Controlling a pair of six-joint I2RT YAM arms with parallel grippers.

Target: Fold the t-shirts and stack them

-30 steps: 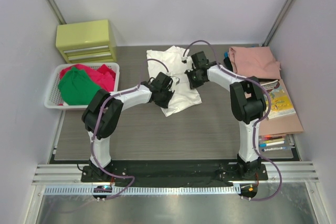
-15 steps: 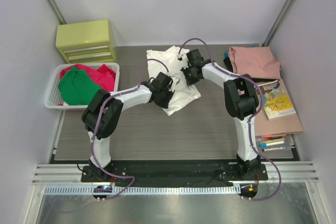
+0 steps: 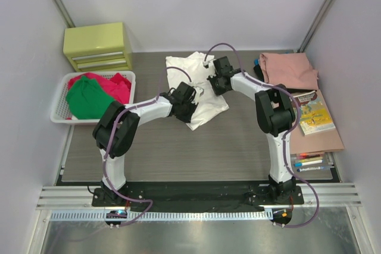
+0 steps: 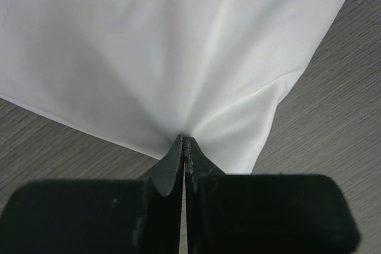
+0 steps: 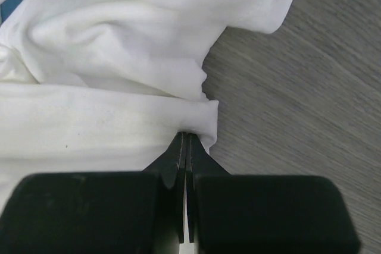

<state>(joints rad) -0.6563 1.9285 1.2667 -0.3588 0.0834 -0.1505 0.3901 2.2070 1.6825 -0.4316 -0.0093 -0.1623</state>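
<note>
Right now the white shirt (image 3: 199,69) lies rumpled at the middle back of the table (image 3: 149,153), its long axis running diagonally from far left to near right. Both pincers are pressed together on its cloth: the left gripper (image 4: 186,142) pinches the near-left edge, and the right gripper (image 5: 186,137) pinches a fold on the right edge, farther back. From each pincer the cloth spreads away ahead of the fingertips, so the shirt sits between the two grips, and I judge the coming move must draw them apart across that axis to flatten it.
</note>
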